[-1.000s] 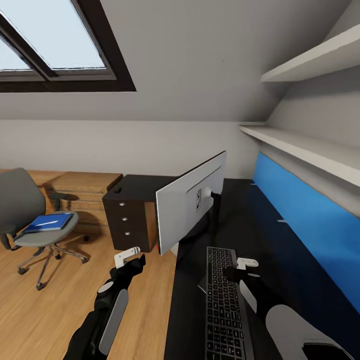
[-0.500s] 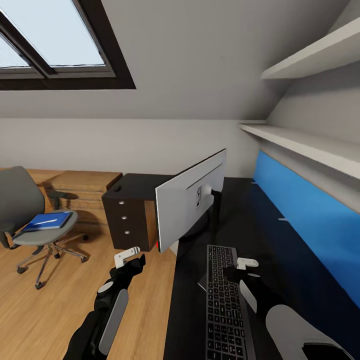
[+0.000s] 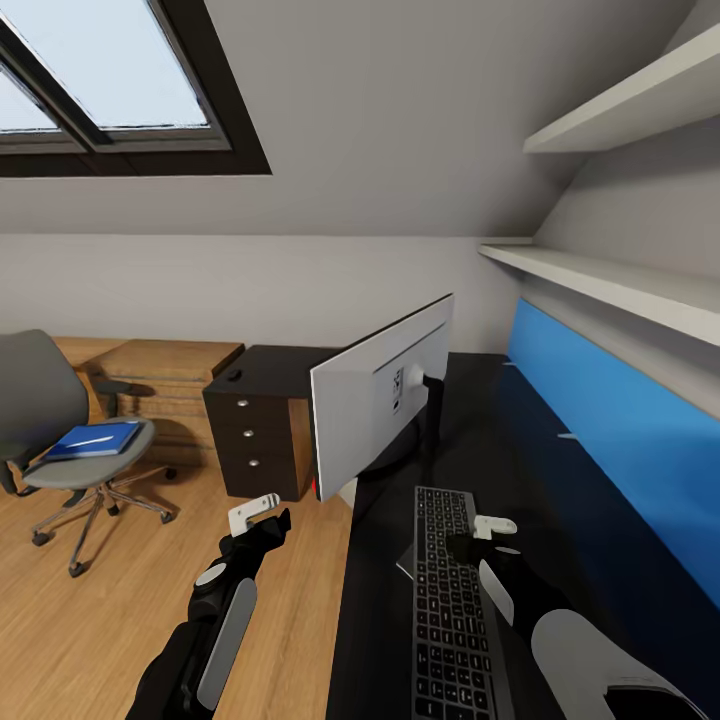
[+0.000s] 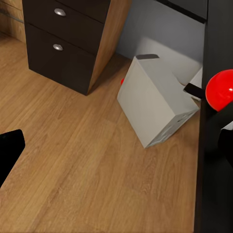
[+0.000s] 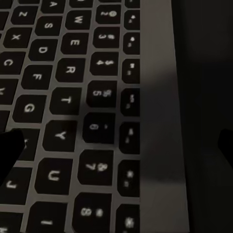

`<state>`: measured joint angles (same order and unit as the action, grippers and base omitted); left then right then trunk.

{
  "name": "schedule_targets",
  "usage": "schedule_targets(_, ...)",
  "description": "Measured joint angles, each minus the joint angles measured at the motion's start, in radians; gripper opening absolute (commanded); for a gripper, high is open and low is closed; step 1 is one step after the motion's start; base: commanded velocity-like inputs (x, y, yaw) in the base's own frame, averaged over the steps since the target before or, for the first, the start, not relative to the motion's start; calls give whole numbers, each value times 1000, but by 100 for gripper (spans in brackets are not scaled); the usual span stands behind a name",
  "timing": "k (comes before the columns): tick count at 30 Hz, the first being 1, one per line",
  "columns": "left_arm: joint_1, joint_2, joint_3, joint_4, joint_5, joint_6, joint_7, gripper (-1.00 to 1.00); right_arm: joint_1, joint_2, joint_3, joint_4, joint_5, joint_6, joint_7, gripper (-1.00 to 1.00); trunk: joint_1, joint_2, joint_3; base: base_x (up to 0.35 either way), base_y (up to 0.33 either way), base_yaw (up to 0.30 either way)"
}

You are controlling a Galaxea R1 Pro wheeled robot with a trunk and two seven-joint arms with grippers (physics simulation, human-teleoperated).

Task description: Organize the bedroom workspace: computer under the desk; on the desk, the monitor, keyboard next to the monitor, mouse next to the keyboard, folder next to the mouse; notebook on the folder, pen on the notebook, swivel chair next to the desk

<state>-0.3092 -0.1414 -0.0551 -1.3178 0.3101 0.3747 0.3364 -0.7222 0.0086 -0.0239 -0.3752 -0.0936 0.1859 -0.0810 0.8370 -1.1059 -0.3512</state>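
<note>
Standing on the glossy black L-shaped bench (image 3: 560,520), the wide flat monitor (image 3: 375,405) shows its silver-white back, with the slim silver-framed, dark-keyed keyboard (image 3: 447,600) lying just in front of its stand. The right jaws (image 3: 480,535) hover at the keyboard's far right edge, spread, empty. The left jaws (image 3: 262,510) hang over the wooden floor (image 3: 90,630) beside the bench; their state cannot be told. The light grey boxy computer tower (image 4: 155,99) sits tilted on the floor beside the black drawer unit (image 3: 255,440). Well apart, the grey swivel chair (image 3: 50,420) carries the flat blue folder (image 3: 95,441), a slim white pen (image 3: 90,438) lying on it.
</note>
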Motion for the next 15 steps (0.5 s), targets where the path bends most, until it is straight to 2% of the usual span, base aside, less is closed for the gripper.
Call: schedule_targets(15,0,0,0,0,0,0,0,100,-1,0,0,-8,-1,0,1,100,57,-105,-47,0,0,0)
